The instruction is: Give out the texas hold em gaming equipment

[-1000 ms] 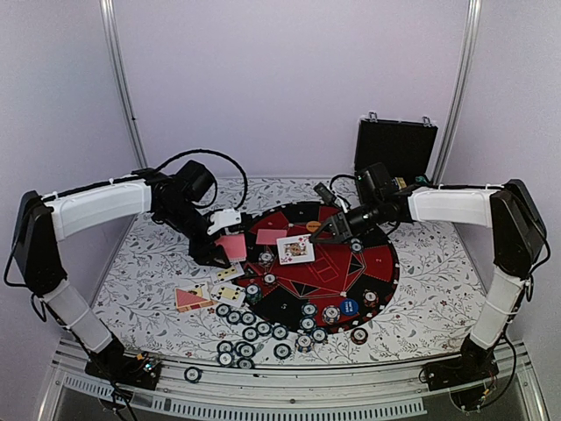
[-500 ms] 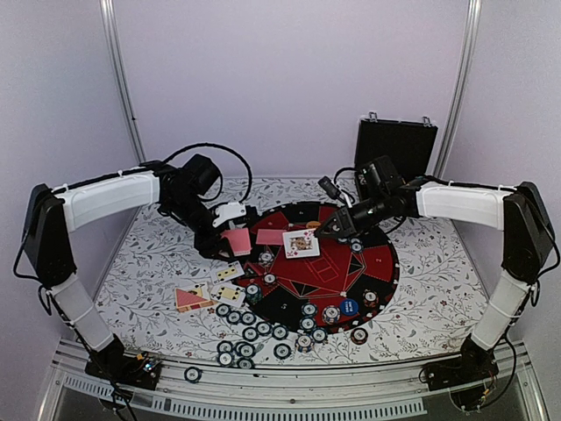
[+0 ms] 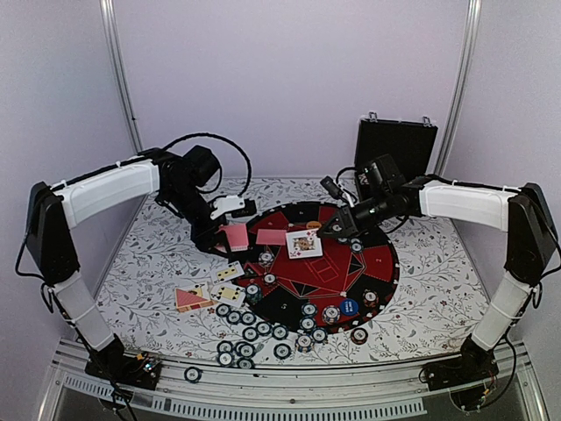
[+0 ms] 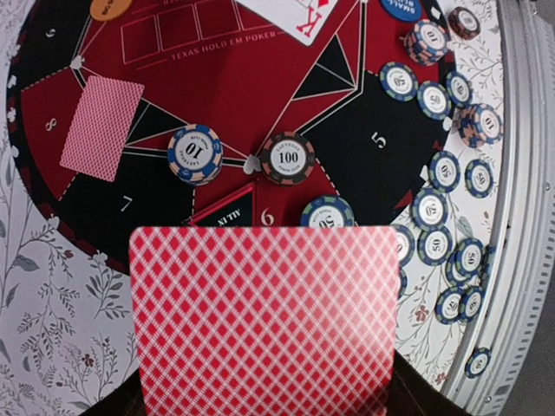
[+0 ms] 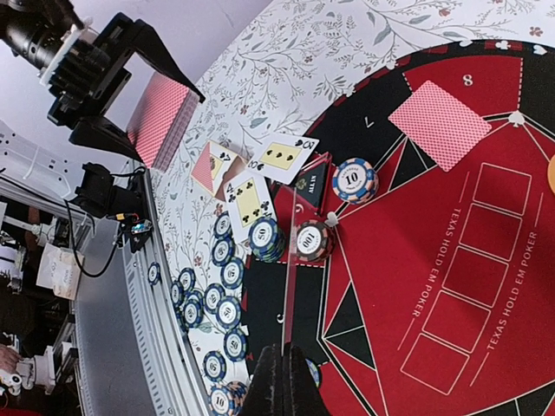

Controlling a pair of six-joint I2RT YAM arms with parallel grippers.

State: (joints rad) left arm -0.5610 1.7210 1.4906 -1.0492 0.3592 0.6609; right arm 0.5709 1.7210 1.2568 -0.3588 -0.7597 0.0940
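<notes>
L pincer (image 3: 230, 239) pinches red-backed deck (image 4: 264, 321) above mat's (image 3: 379, 260) left rim; R pincer (image 3: 331, 231) pressed together, seemingly on face-up K card (image 3: 304, 246) over mat centre. Cards: light, thin, slick, bendy; prob. best nipped at a short edge, not flat-lifted.

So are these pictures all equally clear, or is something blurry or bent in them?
Top view: soft even light, faint shadows, all sharp. Left wrist view: the held red-backed card fills the bottom, close to the lens; the rail at the right looks bowed. Right wrist view: its own fingers are dark and blurred, the mat sharp.
</notes>
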